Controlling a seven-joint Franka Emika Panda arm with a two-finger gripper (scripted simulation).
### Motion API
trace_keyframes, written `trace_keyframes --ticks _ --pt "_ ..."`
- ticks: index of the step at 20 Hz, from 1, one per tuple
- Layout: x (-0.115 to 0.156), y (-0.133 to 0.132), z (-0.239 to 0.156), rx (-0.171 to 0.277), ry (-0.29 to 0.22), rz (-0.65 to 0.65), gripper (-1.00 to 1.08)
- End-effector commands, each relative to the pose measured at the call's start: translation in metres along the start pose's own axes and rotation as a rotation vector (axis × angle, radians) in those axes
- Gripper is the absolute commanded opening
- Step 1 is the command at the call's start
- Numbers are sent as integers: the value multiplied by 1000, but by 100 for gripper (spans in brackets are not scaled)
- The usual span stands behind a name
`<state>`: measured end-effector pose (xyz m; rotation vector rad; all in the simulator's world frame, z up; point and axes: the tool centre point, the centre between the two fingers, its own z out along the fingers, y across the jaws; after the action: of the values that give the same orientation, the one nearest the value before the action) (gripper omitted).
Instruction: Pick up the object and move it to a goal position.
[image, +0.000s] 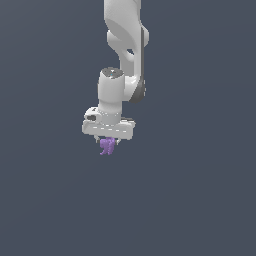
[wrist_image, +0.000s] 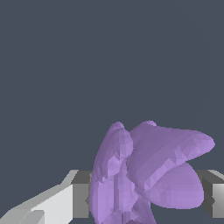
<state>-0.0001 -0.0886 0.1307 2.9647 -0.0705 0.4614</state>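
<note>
The object (image: 106, 146) is a small matte purple lump with blunt lobes, hanging just under the white gripper body in the exterior view. My gripper (image: 107, 143) is shut on it, its short fingers pressing the lump from both sides. In the wrist view the object (wrist_image: 144, 175) fills the lower middle, with several rounded lobes fanning outward. A grey-tipped white finger (wrist_image: 74, 194) touches one side of it and the other finger (wrist_image: 212, 192) touches the opposite side. No goal marker shows in either view.
The white arm (image: 125, 45) comes down from the top of the exterior view. Around it there is only a plain dark blue-grey background (image: 200, 175), with no other object or edge visible.
</note>
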Motion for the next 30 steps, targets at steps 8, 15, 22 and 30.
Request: trace_keyframes --ticks 8,15,22,30 --pt "57 5 -41 -88 164 87 -100" --pt "87 9 -70 -143 263 139 -100" --pt "112 12 -99 -193 353 187 -100" --pt "137 15 -135 -250 454 240 -100"
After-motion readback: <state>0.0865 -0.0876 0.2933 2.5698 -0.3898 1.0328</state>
